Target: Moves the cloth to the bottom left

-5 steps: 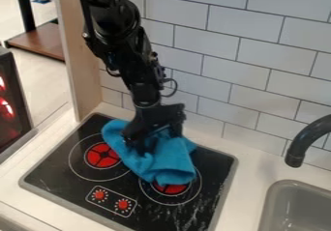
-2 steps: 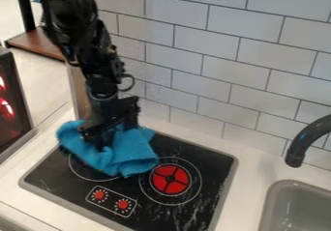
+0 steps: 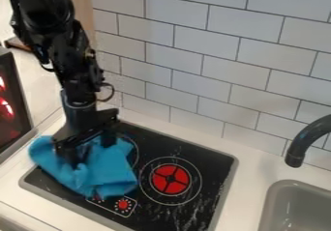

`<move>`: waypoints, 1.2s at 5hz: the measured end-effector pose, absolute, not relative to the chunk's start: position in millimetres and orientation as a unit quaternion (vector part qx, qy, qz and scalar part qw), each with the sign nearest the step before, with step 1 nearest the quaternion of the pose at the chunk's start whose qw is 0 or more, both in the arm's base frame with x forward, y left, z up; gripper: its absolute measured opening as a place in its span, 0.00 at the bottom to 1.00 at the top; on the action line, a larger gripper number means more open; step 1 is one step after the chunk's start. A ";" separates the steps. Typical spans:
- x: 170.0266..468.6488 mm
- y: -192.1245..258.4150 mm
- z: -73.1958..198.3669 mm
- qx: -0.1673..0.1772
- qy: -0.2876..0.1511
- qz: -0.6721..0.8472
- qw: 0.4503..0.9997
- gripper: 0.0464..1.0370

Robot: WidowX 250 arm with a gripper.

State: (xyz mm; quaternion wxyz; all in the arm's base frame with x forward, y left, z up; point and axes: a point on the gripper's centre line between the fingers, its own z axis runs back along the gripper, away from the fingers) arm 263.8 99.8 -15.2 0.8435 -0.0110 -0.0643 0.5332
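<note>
The jaws of the black gripper (image 3: 87, 145) are pointing down into the blue cloth (image 3: 107, 172), and I cannot tell if they are apart or together. The cloth is lying all bunched up under and around them. It is covering much of the stove top (image 3: 208, 177) at its left side and poking past its left edge, over the surface (image 3: 255, 169). Its bottom end is hiding part of the left knob (image 3: 97, 196), right by the other red knob (image 3: 123, 205). The black arm (image 3: 61, 56) is coming down from the top left corner of the view. To the right of the cloth, a round red burner (image 3: 169, 179) is showing. Farther right, a black tap (image 3: 302, 145) is hanging over the gray sink (image 3: 291, 206). White wall tiles (image 3: 207, 56) are standing behind the surface.
</note>
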 end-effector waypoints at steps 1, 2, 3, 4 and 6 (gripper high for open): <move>258.4 96.1 -14.3 -0.015 -0.054 0.529 0.847 0.96; 259.6 91.2 -11.4 -0.027 -0.043 0.526 0.849 0.96; 270.5 90.0 14.3 -0.032 -0.062 0.530 0.845 0.96; 269.3 86.9 36.9 -0.038 -0.073 0.537 0.840 0.96; 267.0 67.3 79.0 -0.084 -0.090 0.506 0.853 0.96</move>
